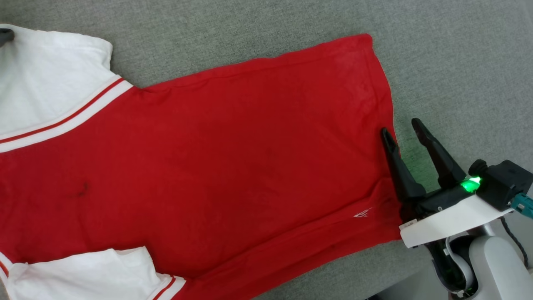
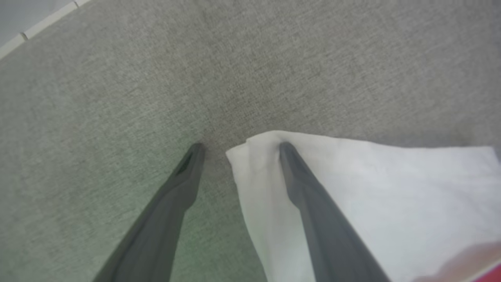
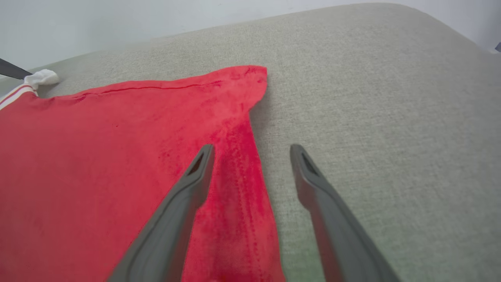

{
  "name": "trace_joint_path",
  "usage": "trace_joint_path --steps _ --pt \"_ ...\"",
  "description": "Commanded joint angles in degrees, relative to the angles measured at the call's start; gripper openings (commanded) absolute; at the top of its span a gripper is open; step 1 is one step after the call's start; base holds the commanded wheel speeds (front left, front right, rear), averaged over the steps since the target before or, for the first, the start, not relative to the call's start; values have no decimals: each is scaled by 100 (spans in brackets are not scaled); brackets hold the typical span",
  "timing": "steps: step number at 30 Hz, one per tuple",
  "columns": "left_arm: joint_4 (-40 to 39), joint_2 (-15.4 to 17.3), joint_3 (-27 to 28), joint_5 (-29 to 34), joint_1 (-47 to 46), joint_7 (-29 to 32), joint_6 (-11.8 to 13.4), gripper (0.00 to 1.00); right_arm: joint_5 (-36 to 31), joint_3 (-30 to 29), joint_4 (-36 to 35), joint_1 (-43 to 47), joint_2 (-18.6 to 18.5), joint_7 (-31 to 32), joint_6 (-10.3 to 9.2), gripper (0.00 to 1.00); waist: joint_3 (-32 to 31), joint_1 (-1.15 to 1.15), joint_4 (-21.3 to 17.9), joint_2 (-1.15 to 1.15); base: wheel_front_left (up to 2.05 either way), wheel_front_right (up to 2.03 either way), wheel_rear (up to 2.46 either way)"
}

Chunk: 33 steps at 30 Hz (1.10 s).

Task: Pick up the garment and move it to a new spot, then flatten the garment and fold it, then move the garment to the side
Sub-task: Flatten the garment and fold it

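1. Two grippers are seen spread wide, nothing clamped: the hem (image 1: 386, 100) is straddled by the right gripper (image 1: 400, 126), a sleeve corner (image 2: 254, 164) by the left gripper (image 2: 241, 145).
2. One garment (image 1: 229, 146) is laid flat (small logo up) on the grey cushion (image 1: 437, 50).
3. Two white sleeves (image 1: 46, 83) are counted, each with red-and-white striped trim.

Grey woven upholstery (image 3: 372, 98) spreads beneath and ahead of the jaws of the right gripper (image 3: 252, 145), rounding off far ahead before a plain pale wall (image 3: 117, 19). Far ahead and left of the jaws of the left gripper (image 2: 241, 145), it ends at a pale smooth surface (image 2: 19, 15) edged by a lighter strip.
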Motion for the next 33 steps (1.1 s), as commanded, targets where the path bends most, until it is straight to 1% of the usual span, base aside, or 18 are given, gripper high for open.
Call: trace_joint_path --steps 1,2,4,9,13,17,20,22,24,25,30,33 --pt "128 -36 -112 -91 331 169 10 50 15 -25 33 -117 -68 -32 -2 100 9 -1 -13 0 0 0 0" --pt "122 -33 -125 -121 380 211 2 0 16 -39 41 -129 -83 -41 -2 100 5 -1 -10 0 0 0 0" --pt "97 -47 -109 -168 422 149 -19 0 2 -70 56 -147 -123 -38 -2 100 -20 -1 8 0 0 0 0" --pt "45 -216 -2 -156 397 -397 -89 0 -64 -169 -3 -157 -232 41 -2 100 -190 -1 137 0 0 0 0" --pt "-5 -304 58 -98 288 -899 -284 0 -109 -280 -106 -177 -404 205 -2 100 -402 -1 322 0 0 0 0" --pt "-177 -412 -9 -41 243 -1383 -502 0 -130 -413 -261 -193 -697 632 -2 100 -630 -1 577 0 0 0 0" --pt "-350 -460 -113 23 327 -1736 -595 0 -25 -489 -363 -270 -969 1198 -2 100 -774 -1 791 0 0 0 0" --pt "-565 -456 -217 145 345 -2002 -644 0 47 -556 -396 -344 -1186 1731 -2 100 -861 -1 928 0 0 0 0" --pt "-803 -544 -310 147 443 -2181 -658 0 147 -637 -393 -457 -1394 2304 -2 100 -945 -1 1076 0 0 0 0" --pt "-930 -550 -348 160 470 -2239 -664 0 160 -633 -406 -519 -1523 2577 -2 100 -973 -1 1156 0 0 0 0" --pt "-1727 -596 -528 201 689 -2479 -679 0 418 -667 -420 -975 -1945 4010 -3 100 -990 -1 1521 0 0 0 0" --pt "-2175 -531 -622 204 837 -2572 -676 0 446 -629 -343 -1302 -2146 4764 -2 100 -920 -1 1707 0 0 0 0"
